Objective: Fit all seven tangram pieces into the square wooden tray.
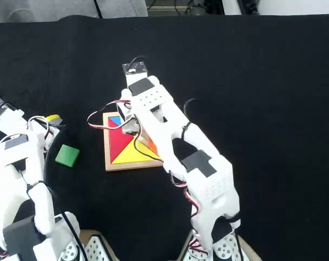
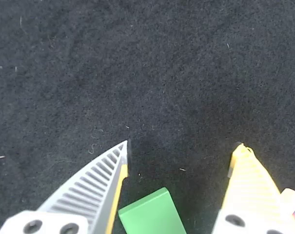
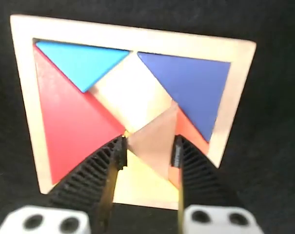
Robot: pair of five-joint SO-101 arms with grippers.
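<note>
The square wooden tray (image 3: pixel 137 35) holds a light blue triangle (image 3: pixel 81 61), a dark blue triangle (image 3: pixel 193 85), a large red triangle (image 3: pixel 71 126), a yellow piece (image 3: pixel 145 183) and an orange piece (image 3: pixel 188 131). A square gap of bare wood (image 3: pixel 130 95) is left in its middle. My right gripper (image 3: pixel 148 148) is over the tray (image 1: pixel 126 166), its fingers on either side of a pale pink triangle (image 3: pixel 154 144) that overlaps the yellow and orange pieces. A green piece (image 1: pixel 67 155) lies on the cloth left of the tray. My left gripper (image 2: pixel 184 153) is open behind and to the left of the green piece (image 2: pixel 152 215).
A black cloth (image 1: pixel 262 81) covers the whole table. The right arm (image 1: pixel 169 136) stretches across the tray's right half. The left arm (image 1: pixel 17 163) stands at the left edge, with both arm bases at the front edge.
</note>
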